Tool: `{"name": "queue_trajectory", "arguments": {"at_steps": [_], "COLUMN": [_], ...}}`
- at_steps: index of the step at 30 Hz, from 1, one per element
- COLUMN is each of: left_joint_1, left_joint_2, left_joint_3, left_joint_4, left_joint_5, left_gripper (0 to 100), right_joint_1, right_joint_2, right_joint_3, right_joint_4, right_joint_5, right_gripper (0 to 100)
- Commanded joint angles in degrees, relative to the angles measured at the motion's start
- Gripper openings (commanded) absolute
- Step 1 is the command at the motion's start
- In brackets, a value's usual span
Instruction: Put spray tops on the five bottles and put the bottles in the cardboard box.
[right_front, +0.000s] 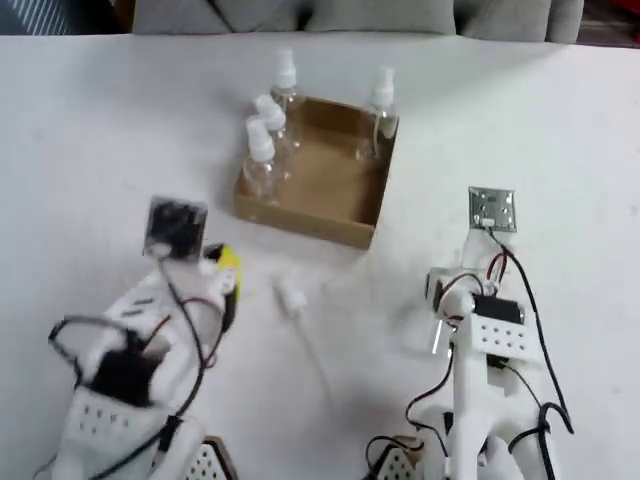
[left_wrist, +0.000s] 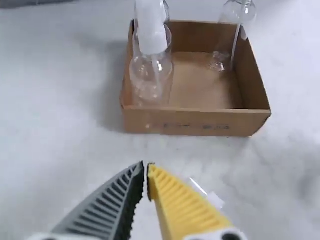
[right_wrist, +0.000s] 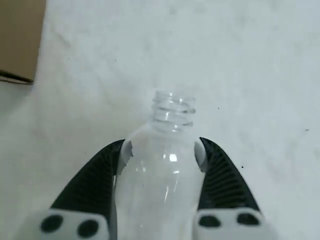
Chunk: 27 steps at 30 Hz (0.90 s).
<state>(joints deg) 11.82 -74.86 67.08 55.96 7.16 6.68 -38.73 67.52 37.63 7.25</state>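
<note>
High view: the cardboard box (right_front: 345, 225) sits mid-tabletop (right_front: 560, 130), open side up. Four capped bottles (right_front: 264, 160) stand inside it. Three are clustered along one side wall and one stands in the far corner opposite. A loose spray top (right_front: 292, 297) lies on the tabletop on the arms' side of the box, apart from it, its thin dip tube trailing away from the box.

In the left wrist view, the left pincer (left_wrist: 145, 170) has its grey and yellow fingers pressed together with nothing between them. It points toward the front wall of the box, and the loose spray top lies just beside the yellow finger.

In the right wrist view, the right pincer (right_wrist: 162, 145) is clamped on the fifth bottle (right_wrist: 160, 185). One black finger presses on each side of its clear body, just below the shoulder. The bottle's threaded neck (right_wrist: 173, 107) is bare and open, with no top on it. It is held over the tabletop, off to one side of the box, and a corner of the cardboard shows at the frame's edge.
</note>
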Motion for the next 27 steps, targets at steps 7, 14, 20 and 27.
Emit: {"name": "queue_trajectory", "arguments": {"at_steps": [7,14,20,27], "left_joint_1": [7.52,11.47,12.18,12.09], "left_joint_2": [31.69,43.82,52.26,62.55], "left_joint_3": [-12.75,-13.89,-13.89,-15.3], "left_joint_4": [-0.62,-6.86,-13.98,-18.9], "left_joint_5": [24.26,33.05,39.38,39.65], "left_gripper": [13,20,29,27], "right_joint_1": [-0.66,-0.75,-0.75,-0.75], "right_joint_2": [-1.45,-1.45,-1.45,-1.45], "right_joint_3": [-0.18,-0.09,0.0,0.35], "right_joint_4": [-1.19,-1.01,-0.92,-0.92], "right_joint_5": [0.88,0.97,4.04,4.13], "right_gripper": [1.5,1.5,1.5,1.5]}}
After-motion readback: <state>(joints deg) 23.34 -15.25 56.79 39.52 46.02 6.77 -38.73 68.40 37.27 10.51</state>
